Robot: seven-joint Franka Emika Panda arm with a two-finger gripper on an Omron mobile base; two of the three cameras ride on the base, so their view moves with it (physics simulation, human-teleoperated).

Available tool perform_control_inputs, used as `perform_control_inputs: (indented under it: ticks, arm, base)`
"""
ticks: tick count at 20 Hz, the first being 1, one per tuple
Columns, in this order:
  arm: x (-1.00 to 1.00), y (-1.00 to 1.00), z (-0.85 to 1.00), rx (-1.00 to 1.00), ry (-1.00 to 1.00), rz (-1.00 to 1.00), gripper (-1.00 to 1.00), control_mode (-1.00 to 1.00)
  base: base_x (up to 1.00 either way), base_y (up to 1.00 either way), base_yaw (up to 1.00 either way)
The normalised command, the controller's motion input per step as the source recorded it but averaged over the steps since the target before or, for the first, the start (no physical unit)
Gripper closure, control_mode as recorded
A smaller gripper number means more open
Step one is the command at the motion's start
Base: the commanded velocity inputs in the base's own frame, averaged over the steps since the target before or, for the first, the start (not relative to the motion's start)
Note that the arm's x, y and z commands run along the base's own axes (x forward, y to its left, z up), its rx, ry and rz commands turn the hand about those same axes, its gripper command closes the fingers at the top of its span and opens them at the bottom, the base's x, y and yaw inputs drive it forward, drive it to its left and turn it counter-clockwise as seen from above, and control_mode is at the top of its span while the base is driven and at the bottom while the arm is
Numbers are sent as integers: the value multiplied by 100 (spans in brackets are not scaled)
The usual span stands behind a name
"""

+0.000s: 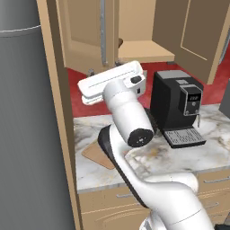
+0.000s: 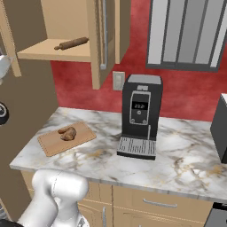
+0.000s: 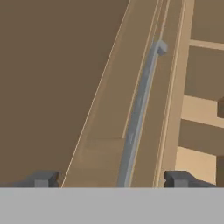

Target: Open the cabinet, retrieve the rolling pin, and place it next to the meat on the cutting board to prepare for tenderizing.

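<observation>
End effector point(image 3: 111, 179) sits right at the silver bar handle point(image 3: 138, 113) of a cabinet point(image 1: 85, 31) door, tips spread apart with the bar running up between them, not closed on anything. Both doors look swung open already, shelf exposed. Rolling pin point(image 2: 72, 43) lies on the cabinet shelf, beyond the door and off to the side of the end effector, untouched. Cutting board point(image 2: 55, 142) is well below on the counter point(image 2: 177, 155), meat point(image 2: 68, 133) on top of it, bare board beside the meat. Coffee machine point(image 2: 139, 115) stands on the counter further along from the board. Step in hand: judged end of door opening, retrieval not begun. Next move calls for backing off the handle, going round the door edge to the shelf, lining the tips across the pin's middle and closing
</observation>
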Motion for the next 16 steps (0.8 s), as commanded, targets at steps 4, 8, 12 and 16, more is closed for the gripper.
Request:
perform_control_inputs:
  ticks: [4,8,12,16]
  arm:
    - [-95,-8,0,8,-19,10,-100,-100]
    - [-65,-36,6,11,-19,6,-100,-100]
    - [-43,-66,14,14,-18,5,-100,-100]
    - [-31,-77,14,17,-12,6,-100,-100]
  base:
    - [0,0,0]
    - [0,0,0]
    - [0,0,0]
    - [0,0,0]
